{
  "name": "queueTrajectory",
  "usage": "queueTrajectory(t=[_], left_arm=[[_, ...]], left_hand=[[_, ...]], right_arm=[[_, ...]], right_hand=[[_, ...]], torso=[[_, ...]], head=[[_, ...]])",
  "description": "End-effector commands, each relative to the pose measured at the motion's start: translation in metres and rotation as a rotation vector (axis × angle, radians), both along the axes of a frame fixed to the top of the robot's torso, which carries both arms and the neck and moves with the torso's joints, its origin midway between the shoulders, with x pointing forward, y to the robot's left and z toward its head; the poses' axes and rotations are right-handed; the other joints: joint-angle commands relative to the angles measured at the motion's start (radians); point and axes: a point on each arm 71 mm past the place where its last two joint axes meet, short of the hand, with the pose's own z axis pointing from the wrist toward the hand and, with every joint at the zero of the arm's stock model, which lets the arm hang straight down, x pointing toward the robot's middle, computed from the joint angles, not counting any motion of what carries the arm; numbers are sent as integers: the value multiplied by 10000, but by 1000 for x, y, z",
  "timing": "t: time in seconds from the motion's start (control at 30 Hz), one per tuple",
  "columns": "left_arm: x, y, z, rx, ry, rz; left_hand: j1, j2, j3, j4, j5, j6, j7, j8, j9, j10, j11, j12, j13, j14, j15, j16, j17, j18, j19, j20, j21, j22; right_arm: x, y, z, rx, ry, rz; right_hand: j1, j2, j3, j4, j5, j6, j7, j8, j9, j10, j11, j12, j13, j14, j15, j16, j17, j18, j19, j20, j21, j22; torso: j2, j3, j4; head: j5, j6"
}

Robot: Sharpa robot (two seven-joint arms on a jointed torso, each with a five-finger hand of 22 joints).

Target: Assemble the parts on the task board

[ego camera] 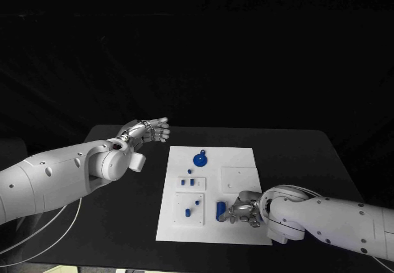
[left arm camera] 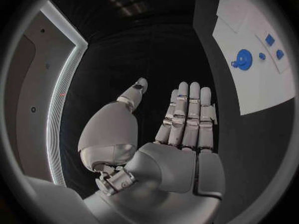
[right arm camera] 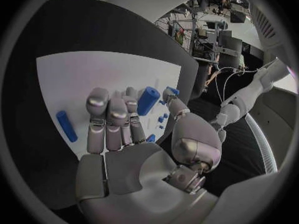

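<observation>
Both hands were out over the black table (ego camera: 304,148), white task board (ego camera: 238,156) in the middle.
L hand (ego camera: 148,132) was raised beside the board's far-left corner, fingers straight and apart, holding nothing. R hand (ego camera: 245,209) was low over the board's near-right part, w/ fingers curled, nothing gripped, just beside a blue cylinder part (ego camera: 220,211); a round blue part (ego camera: 200,158) lay at the far end.

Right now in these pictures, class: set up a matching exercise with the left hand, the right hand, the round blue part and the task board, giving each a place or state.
1. left hand
2. right hand
3. round blue part
4. task board

a. white, mid-table
b. on the board's far end
c. open, off the board
d. over the board's near end, by a blue cylinder

Pairs: 1-c, 2-d, 3-b, 4-a
</observation>
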Motion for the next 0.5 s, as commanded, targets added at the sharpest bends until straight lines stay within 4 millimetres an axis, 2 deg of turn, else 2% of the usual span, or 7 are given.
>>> queueTrajectory(t=[0.03,0.17,0.27,0.37,0.5], left_arm=[[0,-2,1,-83,-20,-41],[0,-2,1,-77,-10,-38],[0,-1,1,-62,1,-15],[-1,-1,1,-70,20,-44],[-1,-1,1,-69,22,-41]], left_hand=[[34,35,-7,-61,-18,-86,-15,52,-11,-31,4,32,-11,-19,39,-44,20,116,3,38,-56,14],[36,36,-7,-62,-18,-87,-15,52,-12,-31,4,32,-11,-18,40,-46,22,117,4,39,-58,15],[38,38,-6,-62,-18,-87,-15,53,-13,-31,4,32,-11,-18,40,-47,24,118,4,39,-59,16],[38,42,-5,-61,-17,-86,-15,53,-13,-30,4,32,-11,-17,41,-48,25,119,5,40,-59,17],[38,47,-4,-60,-17,-86,-15,54,-13,-30,4,33,-11,-16,41,-49,27,119,5,40,-60,18]], right_arm=[[-2,0,-1,40,79,221],[-2,0,0,21,3,313],[-1,1,0,40,-121,453],[-1,3,0,106,-176,468],[0,4,0,134,-229,446]], right_hand=[[-50,16,-80,-10,-50,-17,-35,31,-16,-53,-15,-8,4,-46,-2,-37,14,900,-39,-61,-45,141],[155,115,-49,-173,-49,20,-53,49,-6,-17,-35,11,5,-24,-22,-32,29,900,-11,-94,-31,143],[683,517,116,-394,-50,95,-76,91,17,25,-55,31,5,2,-39,-24,45,900,25,-125,-8,147],[1129,836,271,-396,-50,213,-102,152,43,77,-77,49,0,26,-54,-18,56,897,55,-111,21,156],[1260,1180,345,-306,-51,336,-127,205,59,143,-99,59,-14,47,-69,-21,59,890,69,-53,38,157]], torso=[[0,-5,-1],[0,2,2],[-1,1,4],[4,-2,9],[6,-8,13]], head=[[-38,44],[-44,46],[-54,31],[-48,67],[-53,25]])
